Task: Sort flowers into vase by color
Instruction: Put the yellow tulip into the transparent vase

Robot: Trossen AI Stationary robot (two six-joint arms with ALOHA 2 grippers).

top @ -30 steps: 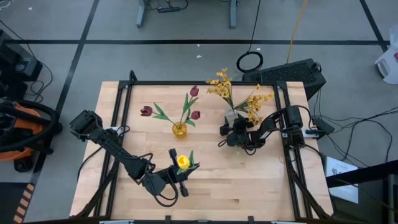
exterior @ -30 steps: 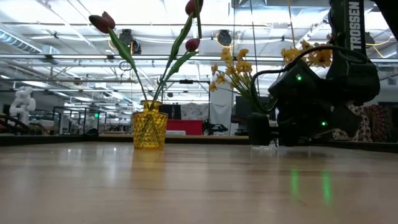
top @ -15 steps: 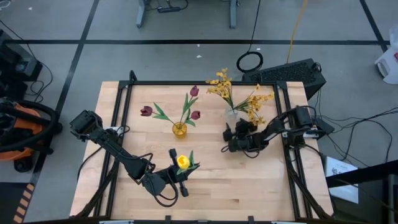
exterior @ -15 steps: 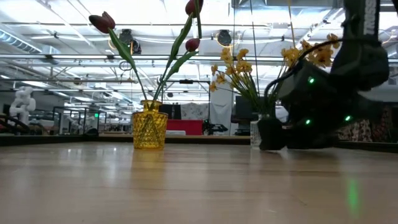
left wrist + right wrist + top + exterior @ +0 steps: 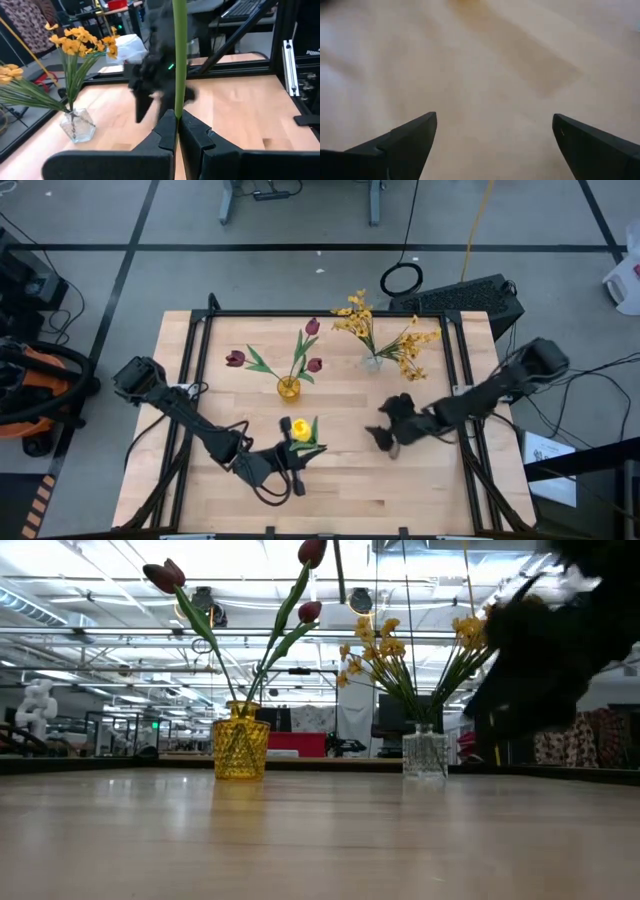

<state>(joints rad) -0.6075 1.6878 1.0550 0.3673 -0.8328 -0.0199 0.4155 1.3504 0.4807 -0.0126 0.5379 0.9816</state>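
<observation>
**Left gripper clamps the yellow tulip's stem; right gripper wide apart over bare wood**

The table [image 5: 330, 490] is pale wood inside a black frame. The left arm [image 5: 180, 415] reaches from the left edge toward the near middle. The right arm [image 5: 490, 395] comes in from the right edge, reaching toward the centre.

Near the table's far middle stands the yellow vase [image 5: 288, 389], holding three red tulips [image 5: 312, 326] on green stems that fan out above it. To its right the clear vase [image 5: 372, 362] holds the yellow sprays [image 5: 400, 345], which spread wide over its rim.

The left gripper [image 5: 177, 125] is pressed together on the green stem [image 5: 179, 60] of the yellow tulip [image 5: 299, 426]; the stem rises straight up from between the fingers, and the bloom sits just beyond the gripper, in front of the yellow vase and apart from it.

The right gripper [image 5: 495, 145] has its fingers [image 5: 405, 142] spread wide with only wood between them. It hangs right of the yellow tulip and in front of the clear vase, well apart from both.
</observation>
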